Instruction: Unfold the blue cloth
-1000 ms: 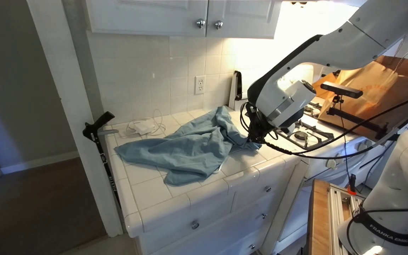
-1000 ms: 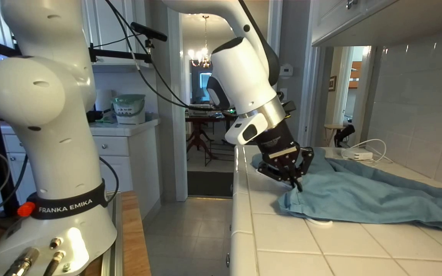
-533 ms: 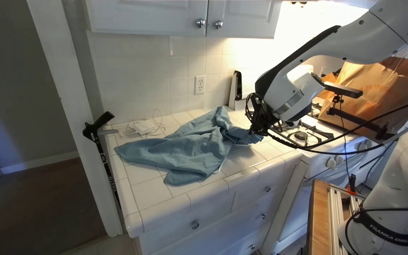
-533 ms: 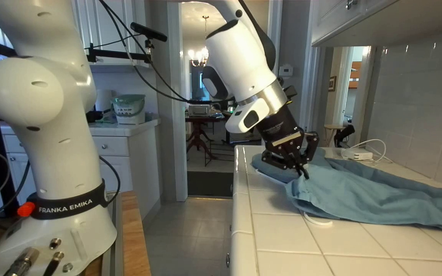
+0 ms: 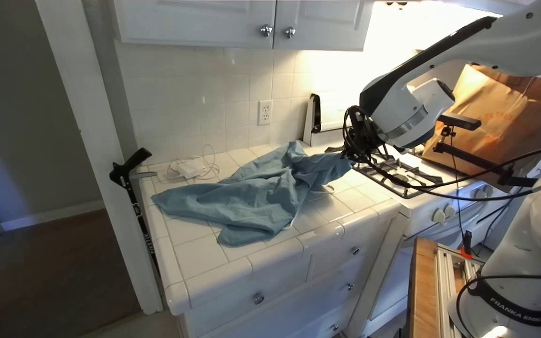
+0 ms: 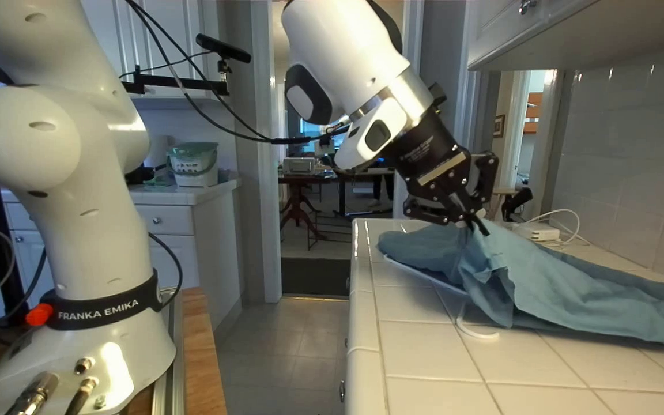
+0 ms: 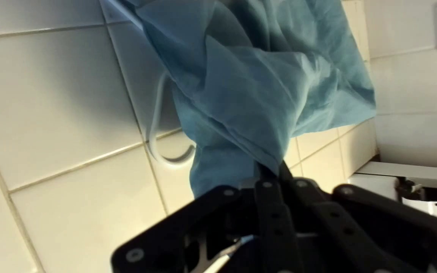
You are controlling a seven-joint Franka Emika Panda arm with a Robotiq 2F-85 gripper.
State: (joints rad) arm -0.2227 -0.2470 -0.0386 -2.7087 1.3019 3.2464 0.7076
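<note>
Part of crumpled blue fabric cloth (image 6: pixel 574 288) was pinched between slim black fingers (image 6: pixel 478 223), held above white-tiled bench (image 6: pixel 424 351), presumably so folds could be drawn open; rest was draped across bench.

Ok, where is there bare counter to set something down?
The counter is bare between the blue cloth and the edge above the drawers, and between cloth and stove, though the white hanger's hook juts into that patch. It's crowded by the tiled wall, where the corded white power adapter sits, and around the jaws, which grip lifted cloth.
</note>
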